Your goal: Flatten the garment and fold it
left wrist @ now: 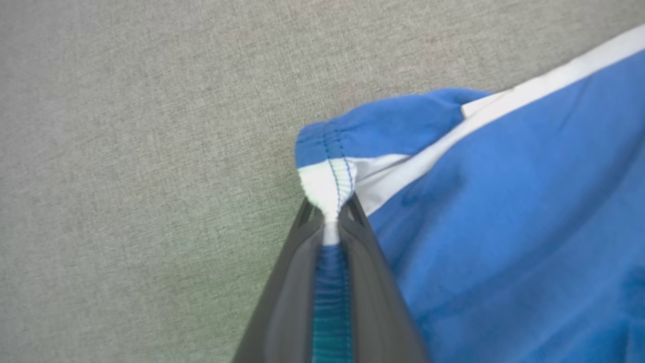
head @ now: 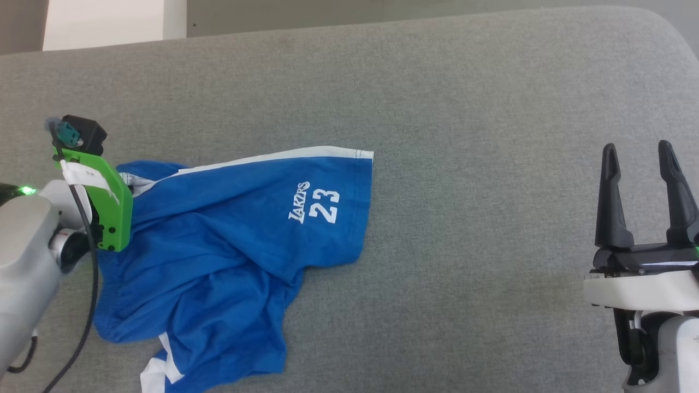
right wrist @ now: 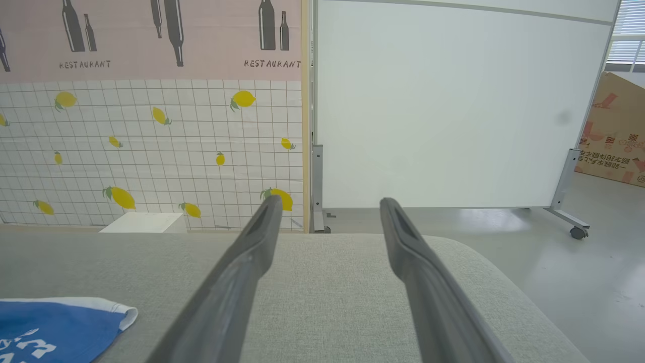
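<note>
The garment [head: 229, 234], royal-blue shorts with white side stripes and a white "LAKERS 23" print, lies crumpled on the left half of a grey padded surface [head: 480, 98]. One leg spreads flat toward the middle and the other is bunched at the bottom. In the left wrist view my left gripper [left wrist: 328, 209] is shut on a white-and-blue stitched corner of the garment [left wrist: 504, 201] at its left end. In the head view a green wrist mount [head: 109, 196] covers those fingers. My right gripper [head: 636, 150] stands open at the far right, well away from the cloth and empty [right wrist: 327, 206]. The printed leg's hem [right wrist: 55, 327] shows at the right wrist view's lower left.
The padded surface's rounded far-right corner [right wrist: 484, 262] drops to a pale floor. Beyond it stand a lemon-patterned wall [right wrist: 151, 151], a white partition on wheels [right wrist: 453, 111], a cardboard box [right wrist: 615, 136] and a small white block [right wrist: 141, 222].
</note>
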Controlling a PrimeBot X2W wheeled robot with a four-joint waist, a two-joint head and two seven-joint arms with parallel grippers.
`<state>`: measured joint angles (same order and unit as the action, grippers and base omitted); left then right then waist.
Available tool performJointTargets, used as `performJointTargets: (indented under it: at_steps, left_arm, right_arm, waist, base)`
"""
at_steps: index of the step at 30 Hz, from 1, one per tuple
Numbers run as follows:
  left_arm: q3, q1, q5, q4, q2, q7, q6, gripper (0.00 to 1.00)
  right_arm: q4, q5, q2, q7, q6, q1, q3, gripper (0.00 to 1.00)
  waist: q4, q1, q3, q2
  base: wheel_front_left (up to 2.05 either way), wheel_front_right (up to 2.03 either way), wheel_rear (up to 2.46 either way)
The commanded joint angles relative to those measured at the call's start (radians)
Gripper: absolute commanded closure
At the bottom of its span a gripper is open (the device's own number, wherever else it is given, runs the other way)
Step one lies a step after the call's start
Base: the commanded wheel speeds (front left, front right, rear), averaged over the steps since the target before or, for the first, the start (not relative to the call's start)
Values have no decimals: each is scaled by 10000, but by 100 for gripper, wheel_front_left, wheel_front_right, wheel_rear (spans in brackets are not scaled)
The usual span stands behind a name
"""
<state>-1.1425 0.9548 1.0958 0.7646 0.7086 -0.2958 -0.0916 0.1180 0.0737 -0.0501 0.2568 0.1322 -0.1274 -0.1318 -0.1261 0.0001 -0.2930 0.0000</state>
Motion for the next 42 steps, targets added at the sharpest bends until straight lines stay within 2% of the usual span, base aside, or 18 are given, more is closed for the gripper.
performJointTargets:
  at_steps: [1, 2, 3, 4, 7, 13, 14, 15, 19, 23, 27, 34, 35, 36, 42]
  left_arm:
    - [56, -134, 91, 211, -133, 178, -13, 100]
    - [79, -150, 126, 346, -245, 312, -60, 100]
    - [80, -143, 121, 437, -313, 422, -97, 91]
    - [28, -84, -5, 524, -354, 608, -134, 0]
    - [-49, 114, -228, 682, -446, 985, -212, 0]
    - [-427, 931, -568, 400, -356, 585, -354, 0]
    - [-504, 1089, -561, 303, -324, 324, -366, 0]
    - [-734, 1439, -370, -77, -205, -763, -383, 0]
    - [-978, 1891, 126, -793, 132, -2512, -387, 0]
    - [-1122, 2258, 233, -1079, 413, -3797, -389, 0]
    - [-1240, 2491, -337, -1071, 576, -4330, -389, 0]
    - [-1274, 2337, -493, -613, 348, -4364, -390, 0]
    - [-1281, 2310, -539, -557, 313, -4342, -390, 95]
    - [-1289, 2282, -579, -531, 296, -4358, -390, 100]
    - [-1251, 2282, -536, -752, 274, -4014, -390, 100]
  right_arm:
    - [-9, -79, -1, 49, -15, -65, 32, 0]
    - [-23, -112, -1, 49, -15, -44, 30, 0]
    - [-29, -136, -1, 49, -15, -24, 31, 0]
    - [-28, -159, -1, 49, -15, -1, 44, 0]
    - [-46, -200, -1, 49, -15, 51, 58, 0]
    - [-14, -217, -1, 49, -15, 159, 70, 0]
    - [2, -210, -1, 49, -15, 150, 68, 0]
    - [60, -182, -1, 49, -15, 105, 91, 0]
    - [82, -142, -1, 49, -15, -34, 135, 0]
    - [110, -99, -1, 49, -15, -198, 136, 0]
    - [135, -25, -1, 49, -15, -365, 169, 0]
    - [183, 48, -1, 49, -15, -577, 162, 0]
    - [192, 39, -1, 49, -15, -605, 148, 0]
    - [191, 26, -1, 49, -15, -622, 141, 0]
    - [251, -264, -1, 49, -15, -698, -73, 0]
  waist:
    - [69, -1, 98, 0]
    - [115, -1, 167, 0]
    - [153, -1, 225, 0]
    - [189, -1, 288, 0]
    - [301, -1, 464, 0]
    - [486, -1, 555, 0]
    - [506, -1, 517, 0]
    - [506, -1, 363, 0]
    - [377, -1, 52, 0]
    - [164, -1, -281, 0]
    - [-86, -1, -619, 0]
    - [-329, -1, -1104, 0]
    - [-329, -1, -1149, 0]
    - [-324, -1, -1165, 0]
    - [83, -1, -959, 0]
  base:
    - [0, 0, 0]
    - [0, 0, 0]
    - [0, 0, 0]
    - [0, 0, 0]
    - [0, 0, 0]
    - [0, 0, 0]
    - [0, 0, 0]
    - [0, 0, 0]
    - [0, 0, 0]
    - [0, 0, 0]
    - [0, 0, 0]
    - [0, 0, 0]
    - [0, 0, 0]
    - [0, 0, 0]
    - [0, 0, 0]
